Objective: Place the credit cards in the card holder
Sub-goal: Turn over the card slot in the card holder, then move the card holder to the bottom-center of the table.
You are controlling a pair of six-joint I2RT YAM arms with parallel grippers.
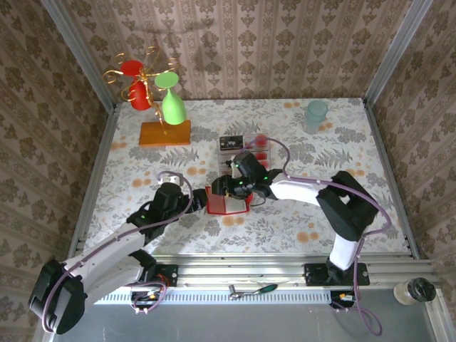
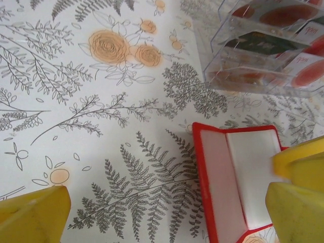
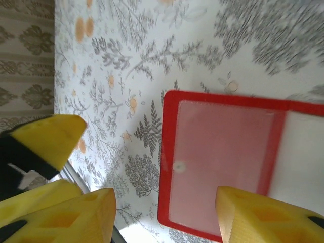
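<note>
Clear tray [image 2: 215, 68] holds credit cards [image 2: 263, 43]; card holder [image 2: 238, 177] open; left claw [image 2: 169, 185], right claw [image 3: 166, 195] spread.

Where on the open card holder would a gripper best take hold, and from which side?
Likely the thin red border along its left edge as the top view shows it, approached low from that side. The card holder lies opened flat on the table, inner pockets up, so only its edges can be pinched, and that keeps the pockets uncovered.

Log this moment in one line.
card holder unfolded on table | left gripper open at its edge | right gripper open above it, empty | credit cards in clear tray
</note>
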